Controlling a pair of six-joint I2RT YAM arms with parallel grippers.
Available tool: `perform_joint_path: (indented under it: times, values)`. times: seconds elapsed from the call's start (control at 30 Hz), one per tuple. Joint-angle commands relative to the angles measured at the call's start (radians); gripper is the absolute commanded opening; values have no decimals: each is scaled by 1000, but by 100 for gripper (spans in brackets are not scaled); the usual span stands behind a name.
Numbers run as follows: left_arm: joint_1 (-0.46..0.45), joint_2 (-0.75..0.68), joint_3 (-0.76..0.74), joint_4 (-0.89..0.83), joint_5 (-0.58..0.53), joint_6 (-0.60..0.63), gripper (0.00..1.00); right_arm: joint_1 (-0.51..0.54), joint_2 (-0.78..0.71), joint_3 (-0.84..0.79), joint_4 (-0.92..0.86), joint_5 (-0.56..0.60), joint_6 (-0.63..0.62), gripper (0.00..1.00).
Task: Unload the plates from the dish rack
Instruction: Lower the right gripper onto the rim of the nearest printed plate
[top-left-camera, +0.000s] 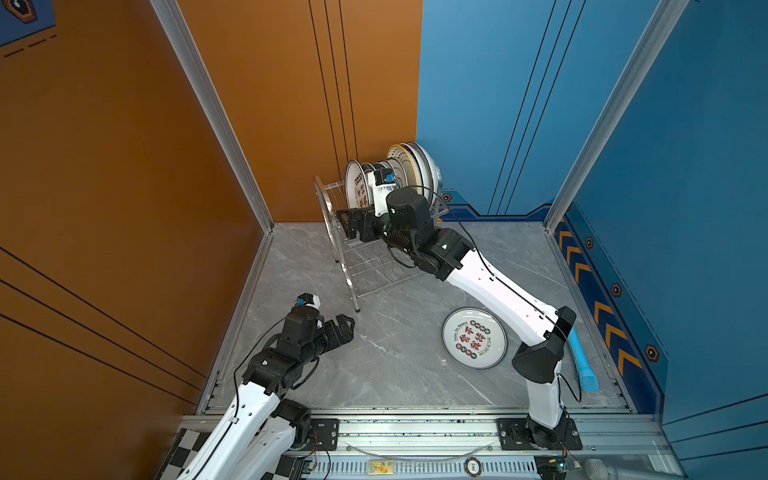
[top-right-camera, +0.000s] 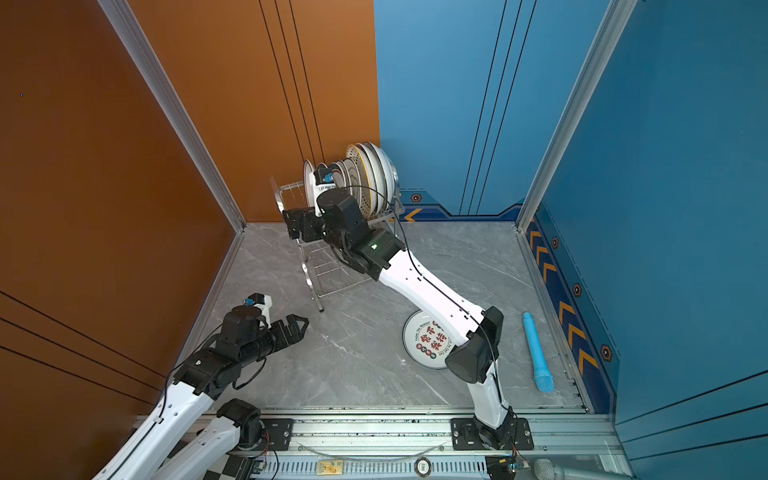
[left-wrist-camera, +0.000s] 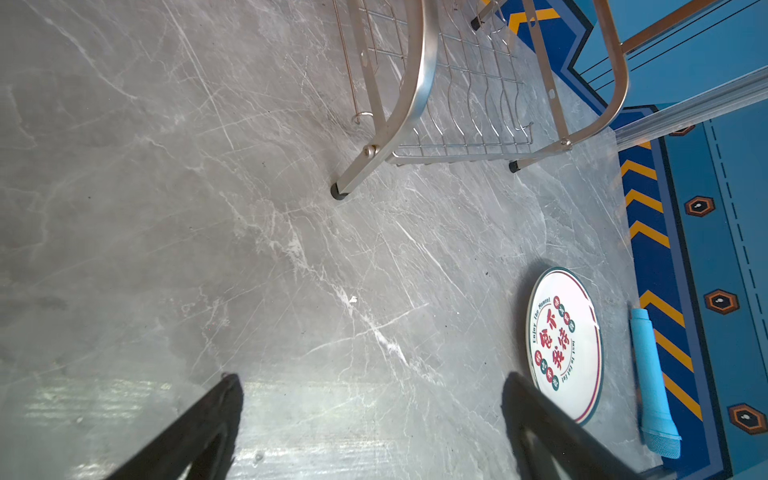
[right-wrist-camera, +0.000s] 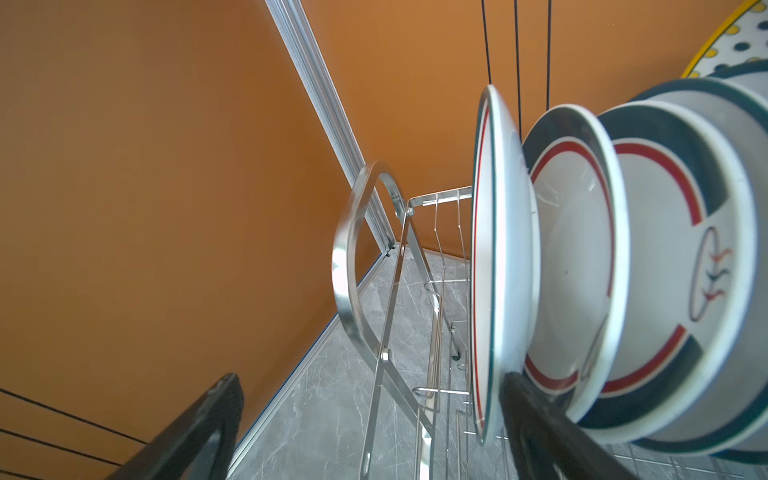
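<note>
**Right hand lined up on the end plate, grip not yet made**

The dish rack (top-left-camera: 353, 291) stood at the far middle of the bench (top-left-camera: 395, 365), its upper tier loaded and its lower tier bare. The right hand (top-left-camera: 347, 224) had its jaws wide open at the rack's left end. In the right wrist view they straddled the lower rim of the end plate (top-left-camera: 356, 189), the one with red characters, one finger on the outside and one between it and its neighbour. I judged this to be the reach-and-grasp step for the second plate. The next move called for closing squarely on that rim, then lifting clear of the divider wires without dragging the neighbouring plate.

The left hand (top-left-camera: 347, 326) hovered open and empty over the near left of the bench.

Counts:
- One rack.
- One unloaded plate (top-left-camera: 473, 337) lying flat at near right.
- Roughly seven or eight racked plates (top-left-camera: 415, 166), too tightly packed to count firmly.
- One blue cylinder (top-right-camera: 536, 353) along the right edge.
</note>
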Motion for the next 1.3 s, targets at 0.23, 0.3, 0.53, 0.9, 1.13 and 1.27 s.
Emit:
perform_joint_path:
  times: [0.23,0.3,0.53,0.9,1.13,1.27]
  values:
    - [6,-2,14,-43,-11,30,98,-25,79,114,-38,72,-32,84]
    - [6,-3,17,-44,-11,29,98,-21,120,144,-55,91,-45,80]
    - [6,-9,23,-52,-18,16,98,-2,182,194,-64,251,-121,68]
    - [7,4,70,-155,-129,-57,98,14,229,205,-33,428,-177,46]
    - [6,40,100,-183,-155,-126,98,30,237,205,-9,493,-223,36]
    - [13,26,108,-185,-142,-136,98,36,239,205,9,506,-238,31]
